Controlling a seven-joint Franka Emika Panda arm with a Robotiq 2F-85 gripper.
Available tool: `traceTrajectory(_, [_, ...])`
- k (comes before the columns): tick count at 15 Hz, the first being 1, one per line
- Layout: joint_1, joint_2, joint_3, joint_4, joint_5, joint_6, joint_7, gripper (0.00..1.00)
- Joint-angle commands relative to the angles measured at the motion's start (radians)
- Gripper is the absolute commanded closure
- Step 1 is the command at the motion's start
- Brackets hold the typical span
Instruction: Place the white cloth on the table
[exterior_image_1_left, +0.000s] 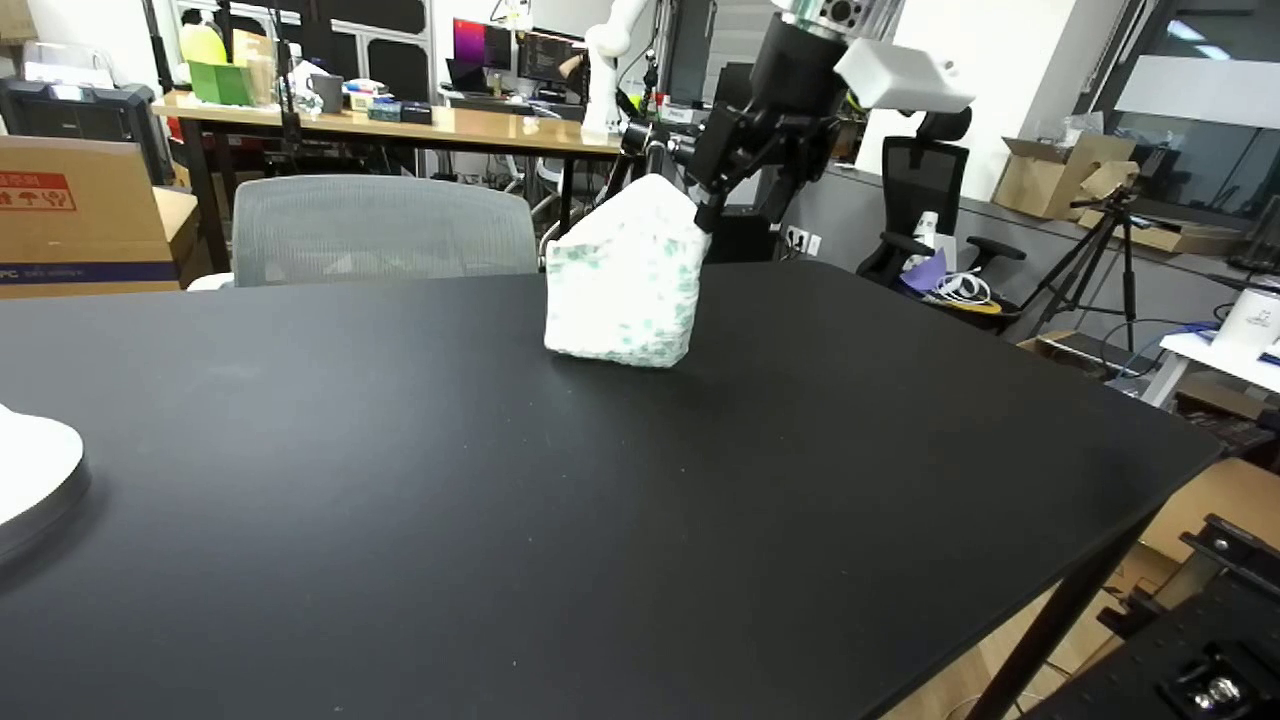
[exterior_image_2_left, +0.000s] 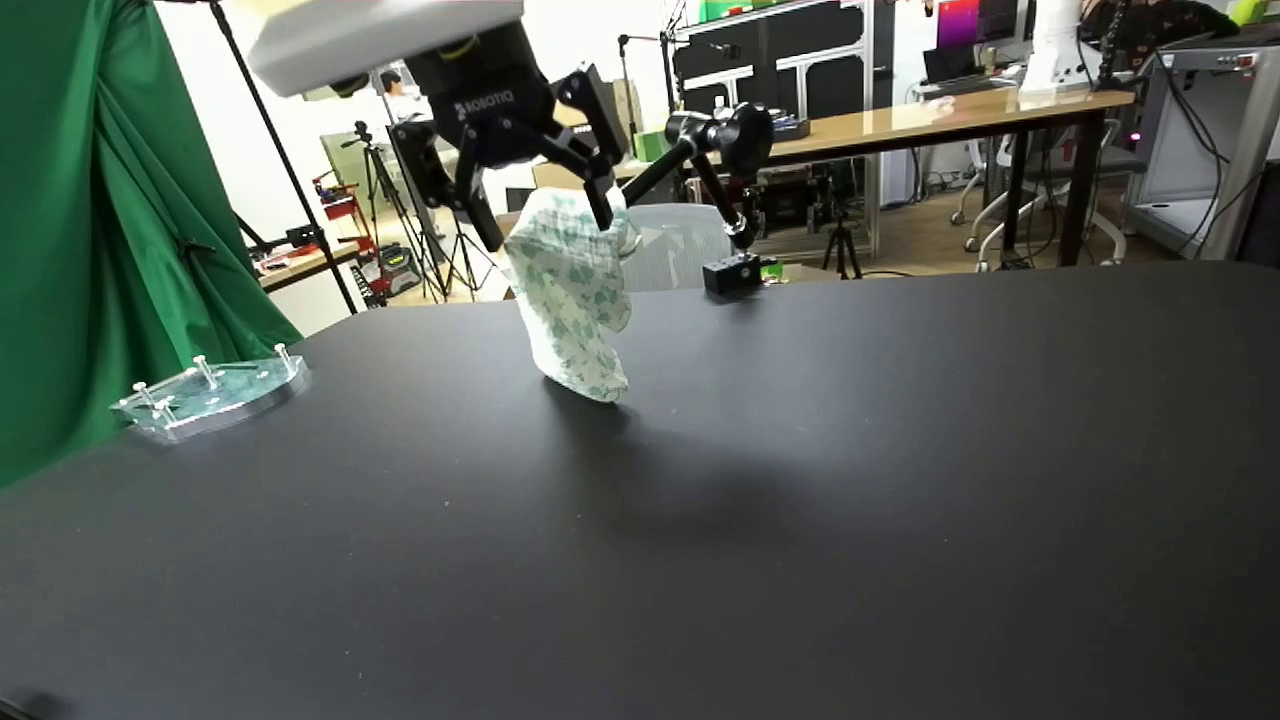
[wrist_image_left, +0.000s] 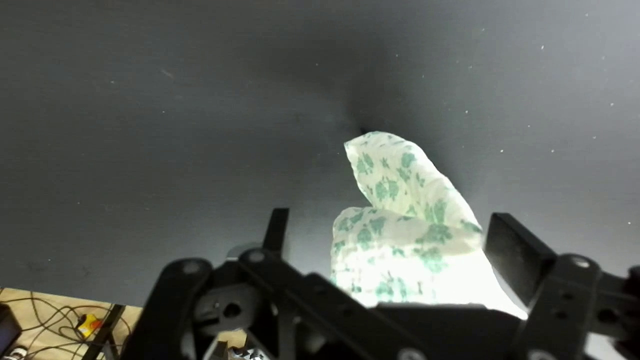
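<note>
The white cloth with a green print (exterior_image_1_left: 625, 290) is upright and folded over above the black table (exterior_image_1_left: 500, 500). In an exterior view the cloth (exterior_image_2_left: 570, 290) has its lower corner at or just above the tabletop (exterior_image_2_left: 800, 560); I cannot tell whether it touches. My gripper (exterior_image_2_left: 545, 222) is above and beside the cloth with its fingers spread. In the wrist view the cloth (wrist_image_left: 400, 255) lies between the wide-apart fingers (wrist_image_left: 390, 215), close to the right-hand finger and apart from the left-hand one. The cloth's top is hidden behind the gripper body.
A clear plate with upright bolts (exterior_image_2_left: 215, 395) lies near the table's edge by a green curtain (exterior_image_2_left: 90, 240). A black jointed stand (exterior_image_2_left: 733, 275) is at the far edge. A white rounded object (exterior_image_1_left: 35, 470) sits at the table's side. A grey chair (exterior_image_1_left: 385, 230) stands behind the table.
</note>
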Motion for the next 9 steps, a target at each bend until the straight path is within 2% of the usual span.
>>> traceTrajectory(1, [0.008,0.076,0.029,0.063,0.083,0.034,0.0,0.0])
traceTrajectory(2, [0.005,0.088,0.044,0.072,0.116,0.039,-0.018,0.25])
traceTrajectory(3, [0.005,0.098,0.053,0.077,0.135,0.058,-0.027,0.25])
traceTrajectory(9, [0.002,0.109,0.086,0.091,0.204,0.08,-0.049,0.69])
